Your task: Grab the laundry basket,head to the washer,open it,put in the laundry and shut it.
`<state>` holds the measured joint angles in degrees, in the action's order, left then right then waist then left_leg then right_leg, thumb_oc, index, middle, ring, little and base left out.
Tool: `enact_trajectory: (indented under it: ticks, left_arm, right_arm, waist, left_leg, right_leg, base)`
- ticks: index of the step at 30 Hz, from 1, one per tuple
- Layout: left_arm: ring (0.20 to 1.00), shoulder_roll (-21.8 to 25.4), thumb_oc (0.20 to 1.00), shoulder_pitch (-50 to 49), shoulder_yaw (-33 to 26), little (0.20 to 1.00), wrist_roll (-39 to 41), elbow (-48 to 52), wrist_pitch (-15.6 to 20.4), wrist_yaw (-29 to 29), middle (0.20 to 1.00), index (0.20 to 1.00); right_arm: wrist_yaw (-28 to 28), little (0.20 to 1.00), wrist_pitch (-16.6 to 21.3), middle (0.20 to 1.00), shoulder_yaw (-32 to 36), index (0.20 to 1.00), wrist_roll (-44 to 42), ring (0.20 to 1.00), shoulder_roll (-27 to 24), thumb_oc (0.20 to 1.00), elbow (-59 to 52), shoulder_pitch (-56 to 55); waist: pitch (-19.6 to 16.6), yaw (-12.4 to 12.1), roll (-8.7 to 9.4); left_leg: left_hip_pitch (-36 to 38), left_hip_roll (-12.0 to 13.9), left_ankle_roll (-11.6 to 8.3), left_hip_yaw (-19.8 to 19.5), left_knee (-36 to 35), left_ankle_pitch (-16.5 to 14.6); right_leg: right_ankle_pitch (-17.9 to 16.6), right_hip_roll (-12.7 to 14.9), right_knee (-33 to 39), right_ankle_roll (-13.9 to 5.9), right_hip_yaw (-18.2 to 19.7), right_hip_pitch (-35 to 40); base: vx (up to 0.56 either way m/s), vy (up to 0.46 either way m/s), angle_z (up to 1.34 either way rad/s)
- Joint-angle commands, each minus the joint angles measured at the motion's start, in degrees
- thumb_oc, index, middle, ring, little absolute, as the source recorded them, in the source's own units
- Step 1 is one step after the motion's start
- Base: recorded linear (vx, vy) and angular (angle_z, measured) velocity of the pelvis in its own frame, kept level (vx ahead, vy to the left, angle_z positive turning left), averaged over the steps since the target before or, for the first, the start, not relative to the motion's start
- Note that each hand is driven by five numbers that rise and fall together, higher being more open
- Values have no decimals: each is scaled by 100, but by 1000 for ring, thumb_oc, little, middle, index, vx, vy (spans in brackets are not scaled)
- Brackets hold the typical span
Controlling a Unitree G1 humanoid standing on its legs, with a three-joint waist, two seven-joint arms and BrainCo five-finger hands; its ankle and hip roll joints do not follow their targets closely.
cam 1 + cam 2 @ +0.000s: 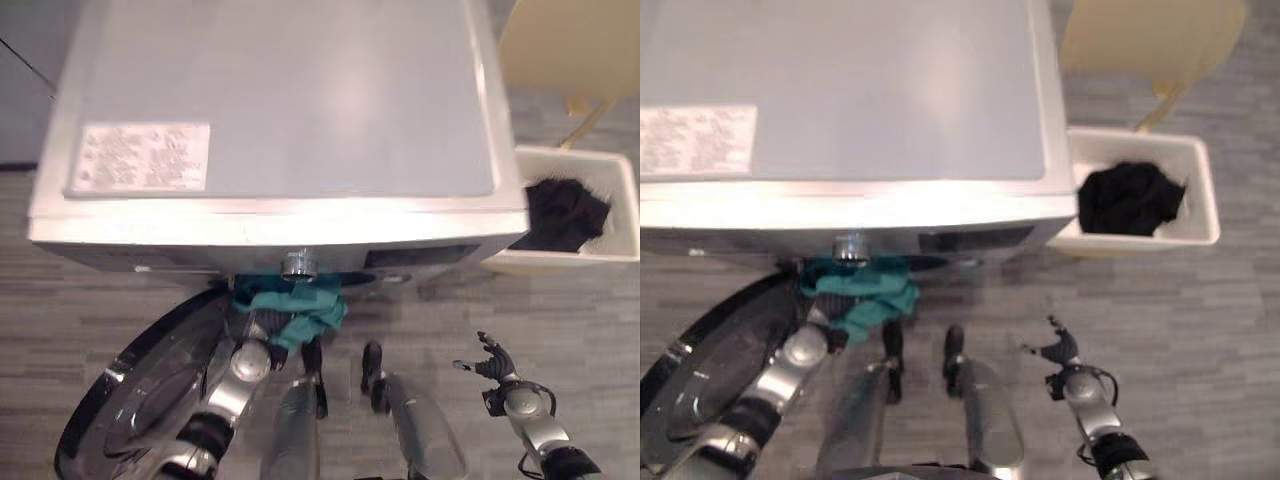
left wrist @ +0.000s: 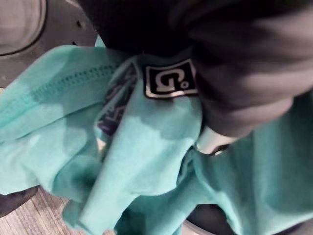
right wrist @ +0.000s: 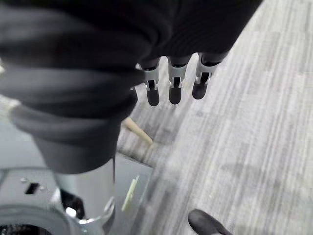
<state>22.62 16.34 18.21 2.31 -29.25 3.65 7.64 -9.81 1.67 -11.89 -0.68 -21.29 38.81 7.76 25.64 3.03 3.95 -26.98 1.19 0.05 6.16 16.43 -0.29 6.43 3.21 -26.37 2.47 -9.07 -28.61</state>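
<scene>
One black garment point(image 1: 1130, 198) lies in the laundry basket point(image 1: 1205, 190).

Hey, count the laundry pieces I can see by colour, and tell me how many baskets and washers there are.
Teal laundry, at the washer's mouth by the left robot hand: 1
Black laundry, in the basket: 1
Basket: 1
Washer, door open: 1
Total: 4

Laundry corner: washer point(image 1: 280, 110), laundry basket point(image 1: 610, 215).

Left robot hand point(image 1: 262, 335) reaches forward; right robot hand point(image 1: 492, 358) hangs open.
</scene>
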Motion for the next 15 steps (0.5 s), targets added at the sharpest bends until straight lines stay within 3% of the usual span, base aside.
enact_trajectory:
  ticks: [1, 4, 6, 8, 15]
  left_arm:
    - [200, 138, 200, -278, 49, 200, 348, 500, 335, 352, 200, 200]
    - [200, 126, 200, 71, 65, 200, 363, 623, 348, 548, 200, 200]
    - [200, 169, 200, 577, 54, 200, 281, 772, 338, 827, 200, 200]
    - [200, 182, 200, 819, 85, 200, 255, 770, 343, 949, 200, 200]
    - [200, 1220, 200, 3543, 655, 200, -163, -350, 208, 1761, 200, 200]
  right_arm:
    - [-277, 1000, 193, 1000, -143, 1000, -201, 1000, -68, 1000, -526, -16]
    - [-416, 1000, 207, 1000, -144, 1000, -245, 1000, -63, 1000, -810, 213]
    - [-588, 1000, 253, 1000, -110, 1000, -279, 1000, -81, 1000, -1118, 393]
    - [-662, 1000, 282, 1000, -104, 1000, -287, 1000, -75, 1000, -1151, 486]
    - [-680, 1000, 581, 1000, -298, 1000, -294, 1000, -232, 1000, -1459, 631]
  waist:
    - [-276, -67, 29]
    - [-272, 0, 23]
    - [-254, 76, -31]
    - [-291, 98, -71]
    - [-377, 424, -171]
  left_leg:
    - [-252, 317, -126, 126, 895, -834]
    - [-1075, 469, -49, 166, 1689, -1054]
    - [-1991, 621, 21, 144, 2620, -1318]
    - [-2358, 653, 55, 131, 2936, -1418]
    - [-3987, 942, 187, -145, 4478, -1809]
  right_leg:
    - [209, 170, 115, -512, 301, -192]
    - [316, 204, -475, -430, 353, -1015]
    - [470, 198, -1237, -346, 433, -1935]
    - [539, 175, -1498, -323, 449, -2286]
    - [868, 91, -2850, -251, 550, -3846]
  base:
    - [-162, -22, -8]
    - [-172, -13, -11]
    - [-192, -2, -4]
    - [-110, 13, -13]
    - [-55, -7, -15]
